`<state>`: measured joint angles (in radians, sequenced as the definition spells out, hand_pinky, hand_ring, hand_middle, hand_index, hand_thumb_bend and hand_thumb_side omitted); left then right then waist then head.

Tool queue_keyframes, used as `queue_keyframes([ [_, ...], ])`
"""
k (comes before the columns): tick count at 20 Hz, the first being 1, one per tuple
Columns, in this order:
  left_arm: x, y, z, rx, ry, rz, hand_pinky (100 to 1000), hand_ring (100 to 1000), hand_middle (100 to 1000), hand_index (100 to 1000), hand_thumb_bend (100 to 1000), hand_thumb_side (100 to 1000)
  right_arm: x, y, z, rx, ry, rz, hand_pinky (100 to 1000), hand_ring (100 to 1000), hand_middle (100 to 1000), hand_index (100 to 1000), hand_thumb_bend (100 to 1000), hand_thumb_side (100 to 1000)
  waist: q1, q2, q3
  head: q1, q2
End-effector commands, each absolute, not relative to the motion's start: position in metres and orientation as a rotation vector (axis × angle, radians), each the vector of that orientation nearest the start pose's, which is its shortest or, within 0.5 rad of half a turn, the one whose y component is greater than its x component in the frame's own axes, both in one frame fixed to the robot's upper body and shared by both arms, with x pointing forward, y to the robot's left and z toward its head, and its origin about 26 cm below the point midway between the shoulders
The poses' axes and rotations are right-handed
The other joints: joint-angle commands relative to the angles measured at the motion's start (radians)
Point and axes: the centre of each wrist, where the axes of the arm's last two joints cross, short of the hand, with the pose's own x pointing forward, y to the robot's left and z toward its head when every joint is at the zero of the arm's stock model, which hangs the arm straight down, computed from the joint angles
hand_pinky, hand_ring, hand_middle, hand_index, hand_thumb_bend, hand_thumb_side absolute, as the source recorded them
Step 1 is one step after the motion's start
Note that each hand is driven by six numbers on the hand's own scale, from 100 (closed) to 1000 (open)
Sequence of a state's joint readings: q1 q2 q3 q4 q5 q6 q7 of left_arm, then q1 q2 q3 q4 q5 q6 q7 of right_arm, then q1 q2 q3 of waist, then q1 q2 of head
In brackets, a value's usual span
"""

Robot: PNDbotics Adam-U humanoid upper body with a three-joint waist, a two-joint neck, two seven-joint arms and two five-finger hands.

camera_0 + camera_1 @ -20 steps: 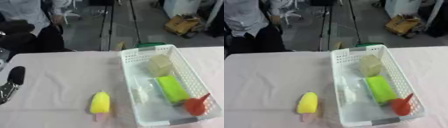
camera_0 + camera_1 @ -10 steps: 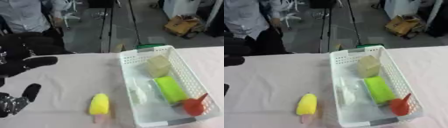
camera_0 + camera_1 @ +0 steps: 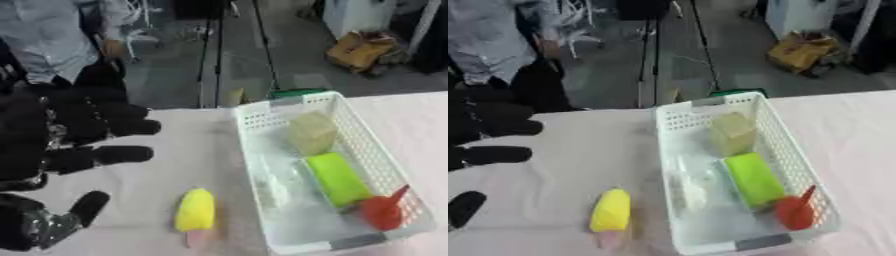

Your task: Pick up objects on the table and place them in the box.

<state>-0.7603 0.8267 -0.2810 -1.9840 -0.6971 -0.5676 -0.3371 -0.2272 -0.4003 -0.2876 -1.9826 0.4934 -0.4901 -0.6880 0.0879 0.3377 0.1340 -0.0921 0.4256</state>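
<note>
- Reading the scene for writing yields nothing legible: no brand, label or lettering can be made out on any item.
- 1 white perforated plastic basket [image 3: 378, 150] stands on the pale pink tablecloth [image 3: 188, 150], its long axis running away from the camera, right of centre.
- Inside the basket lie 4 things: 1 tan block-shaped item [image 3: 311, 132] at the far end, 1 bright lime-green rectangular block [image 3: 336, 178] in the middle, 1 red scoop-like object with a thin handle [image 3: 382, 210] in the near right corner, and 1 clear, whitish packet [image 3: 690, 186] along the left wall, too faint to identify.
- 1 dark green strip [image 3: 300, 92] shows just behind the far rim of the basket; what it is cannot be told.
- 1 yellow ice-lolly-shaped toy with a pale pink stick end [image 3: 194, 214] lies flat on the cloth just beside the basket's left wall, near the front edge, outside the basket and untouched.
- The robot's black left hand [image 3: 61, 135] fills the left side of the view, held wide with fingers spread and straight, pointing right, carrying nothing; it is above the cloth and apart from the yellow toy.
- The right hand appears in neither view.
</note>
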Motion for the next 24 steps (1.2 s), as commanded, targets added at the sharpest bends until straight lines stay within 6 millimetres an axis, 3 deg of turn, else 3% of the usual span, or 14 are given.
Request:
queue_keyframes([
  [1, 0.305, 0.226, 0.337, -0.971, 1.925, 2.018, 1000, 989, 907, 1000, 100, 1000, 0.28, -0.349, 0.218, 1.24, 2.944, 0.1, 897, 877, 746, 868, 100, 1000, 0.001, -0.028, 0.005, -0.008, 0.0],
  [3, 0.308, 0.217, 0.332, -0.941, 1.941, 2.063, 1000, 932, 909, 1000, 100, 1000, 0.28, -0.349, 0.219, 1.242, 2.948, 0.102, 897, 877, 745, 867, 100, 1000, 0.004, -0.03, 0.01, -0.008, 0.0],
  [7, 0.305, 0.2, 0.325, -0.863, 1.975, 2.13, 1000, 979, 919, 1000, 100, 1000, 0.28, -0.349, 0.22, 1.244, 2.954, 0.107, 898, 877, 744, 866, 100, 1000, 0.007, -0.032, 0.017, -0.006, -0.001],
  [10, 0.3, 0.189, 0.323, -0.821, 2.003, 2.156, 1000, 961, 915, 1000, 100, 1000, 0.28, -0.349, 0.22, 1.246, 2.958, 0.11, 899, 877, 743, 864, 100, 1000, 0.007, -0.033, 0.017, -0.007, -0.002],
  [13, 0.299, 0.184, 0.32, -0.798, 2.053, 2.179, 926, 929, 939, 1000, 100, 1000, 0.28, -0.349, 0.22, 1.249, 2.96, 0.113, 900, 876, 742, 862, 100, 1000, 0.006, -0.032, 0.014, -0.007, -0.002],
  [20, 0.325, 0.166, 0.298, -0.69, 2.192, 2.362, 947, 951, 943, 1000, 100, 1000, 0.281, -0.348, 0.22, 1.253, 2.968, 0.122, 901, 876, 739, 859, 100, 1000, 0.006, -0.034, 0.016, -0.009, 0.002],
  [24, 0.333, 0.161, 0.294, -0.619, 2.292, 2.364, 945, 936, 932, 1000, 100, 1000, 0.281, -0.348, 0.22, 1.256, 2.969, 0.127, 901, 875, 738, 857, 100, 1000, 0.008, -0.037, 0.017, -0.011, 0.004],
])
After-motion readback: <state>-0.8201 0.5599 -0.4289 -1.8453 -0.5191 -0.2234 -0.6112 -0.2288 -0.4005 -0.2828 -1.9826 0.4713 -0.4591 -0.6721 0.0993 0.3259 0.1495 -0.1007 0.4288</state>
